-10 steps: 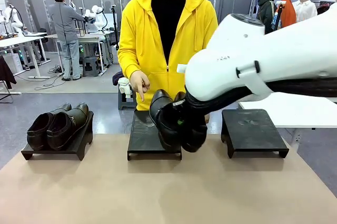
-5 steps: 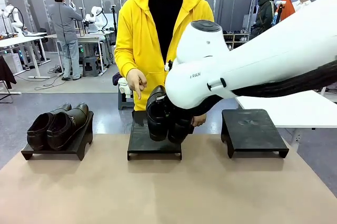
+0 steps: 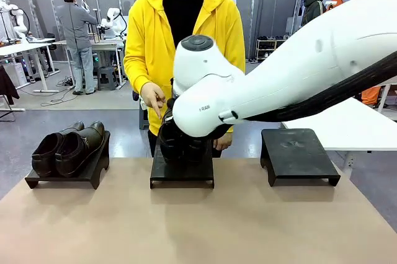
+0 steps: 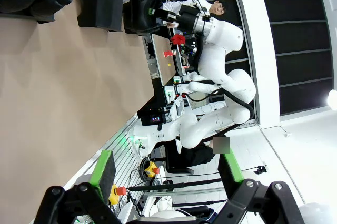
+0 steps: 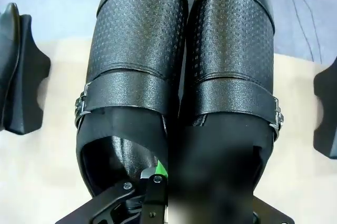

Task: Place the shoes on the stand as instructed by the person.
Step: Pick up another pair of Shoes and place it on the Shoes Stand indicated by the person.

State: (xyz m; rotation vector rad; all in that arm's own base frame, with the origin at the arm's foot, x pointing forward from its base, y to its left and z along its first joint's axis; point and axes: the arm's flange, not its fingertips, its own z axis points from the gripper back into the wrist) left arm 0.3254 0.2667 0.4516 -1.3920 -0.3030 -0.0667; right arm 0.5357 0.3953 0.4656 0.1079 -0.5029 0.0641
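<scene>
Shoe pair (image 5: 179, 77) lowered onto middle stand (image 3: 182, 174) — right gripper (image 5: 158, 182) clamped on them

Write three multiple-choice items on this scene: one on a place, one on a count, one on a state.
1. Where does the untouched pair of shoes sit?
A. on the stand at the robot's left
B. on the middle stand
C. on the bare table

2. How many black stands are on the table?
A. two
B. three
C. four

3. What is the left end effector doing?
A. gripping a shoe
B. open, holding nothing
C. pressing on a stand

Key: 1 A, the pair rests on the left stand. 2 B, a left, a middle and a right stand line up. 3 B, its green-padded fingers stand apart around nothing.
</scene>
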